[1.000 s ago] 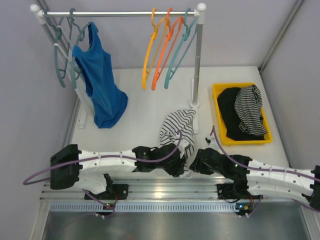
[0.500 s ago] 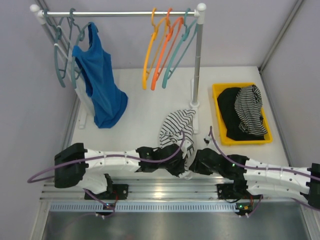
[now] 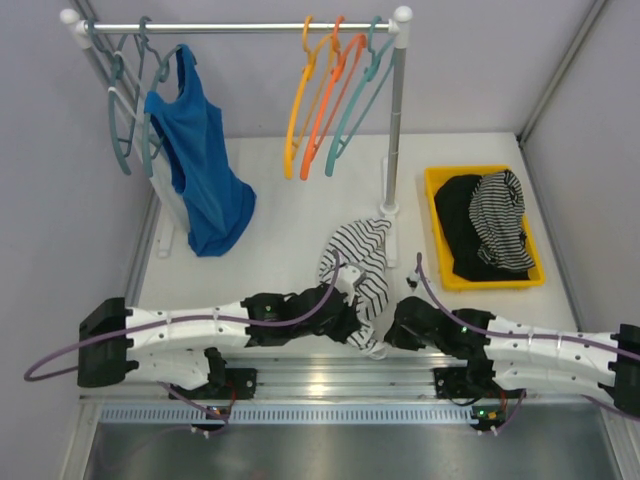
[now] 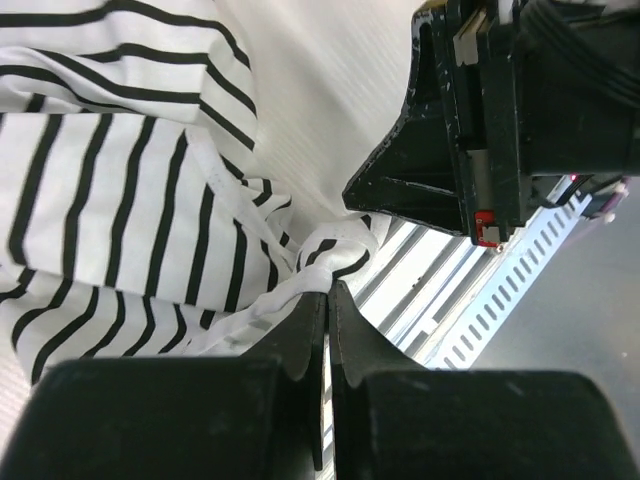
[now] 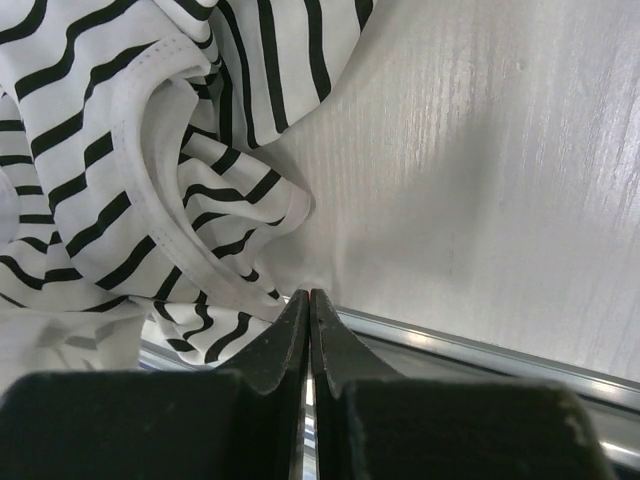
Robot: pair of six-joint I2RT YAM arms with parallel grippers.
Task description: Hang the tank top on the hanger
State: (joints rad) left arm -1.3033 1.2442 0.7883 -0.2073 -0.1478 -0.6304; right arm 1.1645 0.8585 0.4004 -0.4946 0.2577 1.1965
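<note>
The tank top (image 3: 358, 255), white with bold black stripes, lies crumpled on the table in front of both arms. My left gripper (image 3: 358, 326) is at its near edge. In the left wrist view the jaws (image 4: 328, 290) are shut, with a gathered fold of the tank top (image 4: 120, 200) pinched at their tips. My right gripper (image 3: 393, 335) faces it from the right. In its wrist view it is shut (image 5: 310, 293) and empty, just beside the tank top's hem (image 5: 120, 180). The amber hanger (image 3: 296, 110) hangs on the rail, far from both grippers.
The rail (image 3: 240, 27) also carries a redder orange hanger (image 3: 325, 110), a teal hanger (image 3: 355, 110), several teal hangers at the left (image 3: 125, 120) and a blue top (image 3: 200, 170). The rack post (image 3: 395, 120) stands behind the tank top. A yellow bin (image 3: 435, 230) holds dark garments (image 3: 490, 225).
Both grippers have closed, the left one on the near edge of the tank top. The left arm's rear section has swung leftward and lower.
</note>
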